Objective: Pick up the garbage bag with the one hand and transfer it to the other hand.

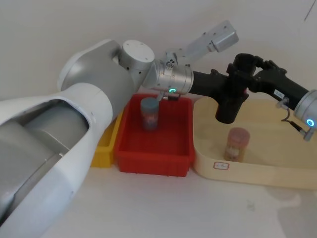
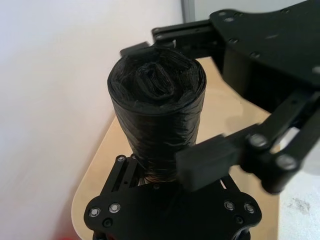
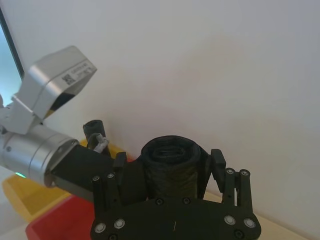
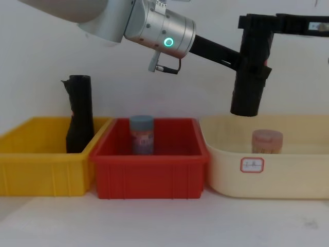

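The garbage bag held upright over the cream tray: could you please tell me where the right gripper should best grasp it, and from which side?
Its upper end, from the robot's right. The garbage bag stands upright in the air, and the left gripper clamps its middle from the left, so the round top is free; the right gripper is there.

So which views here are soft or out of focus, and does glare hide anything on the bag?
Left wrist view: the bag is sharp, while the right gripper close to the lens is blurred. Right wrist view: the bag's top folds read clearly, without glare. Head view: the left arm's shell is large and soft. Chest view: even light, and the bag is a flat black shape.
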Action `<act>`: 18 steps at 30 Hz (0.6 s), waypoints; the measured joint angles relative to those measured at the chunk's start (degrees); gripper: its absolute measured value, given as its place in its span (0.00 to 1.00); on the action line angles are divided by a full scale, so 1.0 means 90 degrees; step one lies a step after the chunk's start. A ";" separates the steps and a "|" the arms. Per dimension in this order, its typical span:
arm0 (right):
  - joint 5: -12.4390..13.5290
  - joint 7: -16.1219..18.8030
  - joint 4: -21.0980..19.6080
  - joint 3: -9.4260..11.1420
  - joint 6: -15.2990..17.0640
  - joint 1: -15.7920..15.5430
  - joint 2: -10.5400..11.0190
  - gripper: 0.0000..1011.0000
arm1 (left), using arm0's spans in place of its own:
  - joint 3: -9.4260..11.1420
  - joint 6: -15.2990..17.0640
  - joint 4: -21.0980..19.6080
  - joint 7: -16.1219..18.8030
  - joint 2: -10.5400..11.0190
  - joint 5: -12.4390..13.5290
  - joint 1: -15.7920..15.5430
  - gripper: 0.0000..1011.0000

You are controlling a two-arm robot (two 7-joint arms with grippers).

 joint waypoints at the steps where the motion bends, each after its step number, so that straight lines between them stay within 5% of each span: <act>1: -0.0007 0.0004 0.0038 -0.0016 -0.0015 0.0022 -0.0010 0.99 | 0.0000 0.0000 0.0001 0.0000 0.0000 0.0000 -0.0001 0.40; 18: -0.0217 -0.0074 0.0605 -0.0327 -0.0245 0.0418 -0.0167 0.99 | 0.0000 -0.0008 0.0013 -0.0006 -0.0007 0.0003 -0.0008 0.40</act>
